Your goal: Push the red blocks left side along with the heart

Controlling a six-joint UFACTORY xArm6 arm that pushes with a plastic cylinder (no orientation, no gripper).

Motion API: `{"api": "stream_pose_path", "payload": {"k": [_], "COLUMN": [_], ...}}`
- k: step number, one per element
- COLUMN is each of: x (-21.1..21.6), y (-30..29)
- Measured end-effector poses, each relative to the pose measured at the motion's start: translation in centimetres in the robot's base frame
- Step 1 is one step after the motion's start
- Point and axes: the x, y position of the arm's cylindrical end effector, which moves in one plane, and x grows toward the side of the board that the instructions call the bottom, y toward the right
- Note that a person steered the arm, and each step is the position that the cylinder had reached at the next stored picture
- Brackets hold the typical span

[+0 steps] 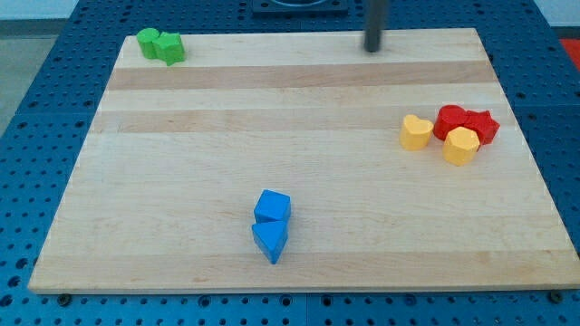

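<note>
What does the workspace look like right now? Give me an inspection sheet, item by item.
Surface: wooden board, lying on a blue perforated table.
Job's things: two red blocks touching at the view's right; yellow heart just left of them; yellow block against their lower side.
Clutter: two green blocks at the top left corner; blue cube touching blue triangular block at bottom centre.
Grippers: none; my tip is near the board's top edge, apart from all blocks, above and left of the red pair.
Cables: nothing seen.
Surroundings: dark base at the view's top.
</note>
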Motion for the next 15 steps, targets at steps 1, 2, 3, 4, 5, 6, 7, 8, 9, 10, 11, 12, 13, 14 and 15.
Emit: {"api": "stream_pose_path", "payload": {"k": [1,2,3,4,5,6,7,8,9,10,11,12,13,14,15], "x": [2.0,6.1,11.3,16.5,17.7,19.7,19.5,19.0,18.8,18.8,18.8,18.8,18.0,16.2,14.9], "y": [11.6,17.6,17.7,17.7,16.3,13.4,12.6,10.2,7.5,6.1,3.2,0.2,-2.0,-4.3,-7.2]}}
